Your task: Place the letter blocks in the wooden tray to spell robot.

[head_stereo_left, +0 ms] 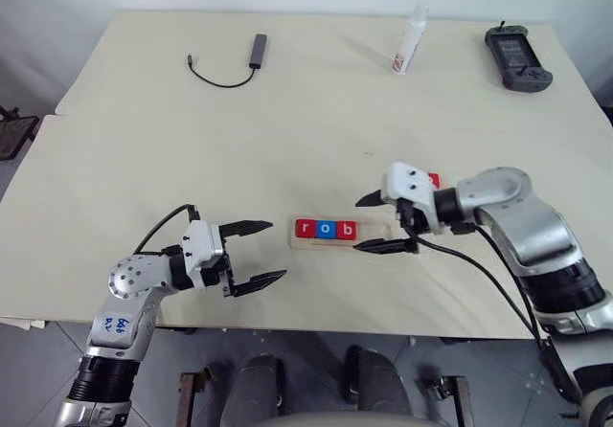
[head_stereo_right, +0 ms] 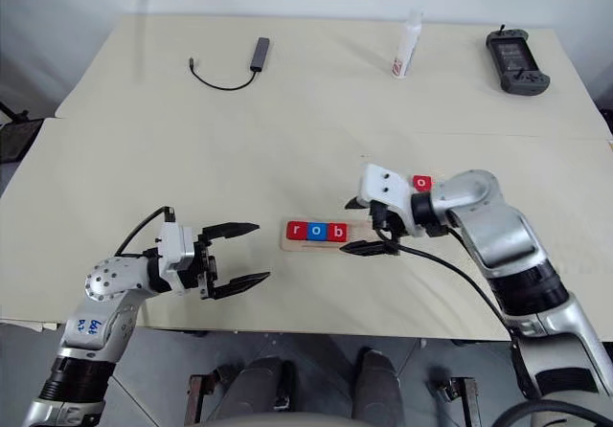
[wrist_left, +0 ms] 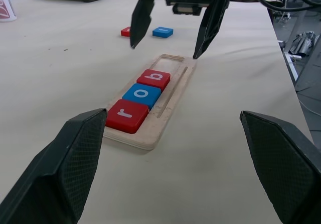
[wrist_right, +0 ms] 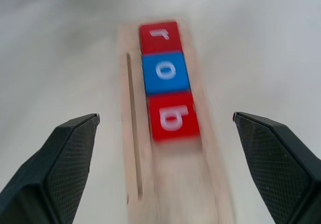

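Tray (head_stereo_left: 369, 237) below wide-open, seemingly empty right pincer (head_stereo_left: 381, 222).

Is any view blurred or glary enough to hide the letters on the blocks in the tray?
Right wrist view: motion-smeared, yet r, o, b on the letter blocks in the wooden tray read fine. Left wrist view: sharp on the blocks. Both eye views: even light, soft shadows, no glare on the table.
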